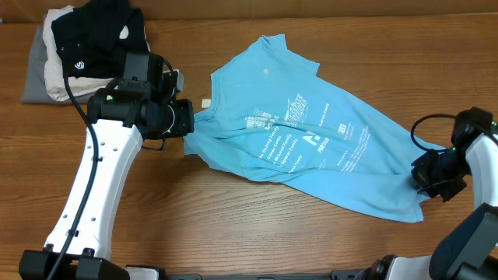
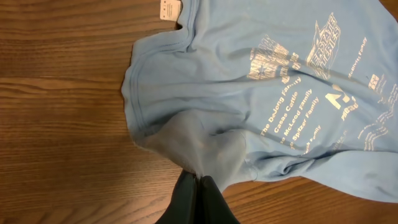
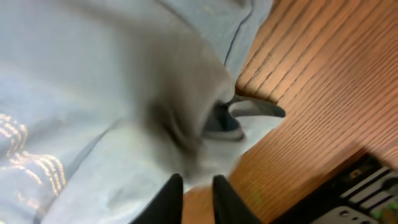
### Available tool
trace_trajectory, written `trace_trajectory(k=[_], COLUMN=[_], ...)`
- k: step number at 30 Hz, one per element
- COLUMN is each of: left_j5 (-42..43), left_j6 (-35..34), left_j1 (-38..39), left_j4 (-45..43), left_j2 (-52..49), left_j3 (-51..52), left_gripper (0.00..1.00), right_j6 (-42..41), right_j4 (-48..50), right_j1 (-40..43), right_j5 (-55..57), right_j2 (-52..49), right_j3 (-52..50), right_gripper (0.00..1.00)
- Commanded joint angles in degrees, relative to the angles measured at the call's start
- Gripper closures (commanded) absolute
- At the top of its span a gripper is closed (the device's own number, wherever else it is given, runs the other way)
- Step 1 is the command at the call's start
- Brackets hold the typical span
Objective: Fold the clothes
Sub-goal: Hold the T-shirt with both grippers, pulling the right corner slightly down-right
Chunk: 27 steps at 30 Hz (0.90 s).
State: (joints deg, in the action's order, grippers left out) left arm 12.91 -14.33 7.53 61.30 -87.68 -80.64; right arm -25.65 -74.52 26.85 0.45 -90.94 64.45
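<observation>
The clothes, a light sky-blue T-shirt point(image 1: 311, 144) with white lettering, lie spread diagonally across the wooden table, with the white neck tag point(image 2: 168, 9) toward the left. My left gripper point(image 1: 188, 124) is shut on a pinch of the shirt's left edge below the collar; in the left wrist view the fabric point(image 2: 261, 93) bunches into the closed tips of the gripper point(image 2: 197, 178). My right gripper point(image 1: 424, 177) is at the shirt's right hem. In the right wrist view that gripper point(image 3: 198, 179) has its fingers slightly apart with bare wood between them, and the blurred fabric point(image 3: 112, 106) lies just past the tips.
A pile of other garments sits at the back left: a black one point(image 1: 93, 35) on top of beige point(image 1: 53, 74) and grey point(image 1: 33, 82) ones. The left arm point(image 1: 101, 179) reaches in from the front left. Dark equipment point(image 3: 367, 193) lies at the table's right edge.
</observation>
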Motion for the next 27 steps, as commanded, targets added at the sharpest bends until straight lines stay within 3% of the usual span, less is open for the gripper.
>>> trace_trajectory(k=[1, 8, 10, 12, 14, 20, 24, 27], left_j5=[0.7, 0.7, 0.7, 0.68, 0.68, 0.66, 0.66, 0.63], left_j6=[1.7, 1.75, 1.75, 1.75, 1.75, 2.16, 2.21, 2.38], left_j1=[0.44, 0.44, 0.44, 0.44, 0.44, 0.42, 0.42, 0.44], left_j4=[0.11, 0.72, 0.9, 1.07, 1.09, 1.05, 1.03, 0.98], left_j2=[0.11, 0.11, 0.11, 0.11, 0.11, 0.11, 0.09, 0.09], left_j3=[-1.29, -1.29, -1.29, -1.29, -1.29, -1.29, -1.29, -1.29], left_gripper=[0.96, 0.96, 0.96, 0.96, 0.96, 0.96, 0.96, 0.96], right_j6=[-0.13, -0.11, -0.11, -0.11, -0.15, -0.13, -0.15, -0.17], right_j4=[-0.42, 0.98, 2.23, 3.89, 5.33, 7.3, 7.87, 7.87], right_j1=[-0.17, -0.17, -0.17, -0.17, -0.17, -0.17, -0.17, -0.17], right_j5=[1.01, 1.05, 1.01, 1.01, 0.96, 0.98, 0.98, 0.98], right_j2=[-0.04, -0.07, -0.07, -0.07, -0.07, -0.07, -0.07, -0.07], right_j3=[1.64, 1.25, 0.44, -0.74, -1.77, -2.8, -3.1, -3.1], right_gripper=[0.79, 0.85, 0.79, 0.64, 0.63, 0.74, 0.96, 0.96])
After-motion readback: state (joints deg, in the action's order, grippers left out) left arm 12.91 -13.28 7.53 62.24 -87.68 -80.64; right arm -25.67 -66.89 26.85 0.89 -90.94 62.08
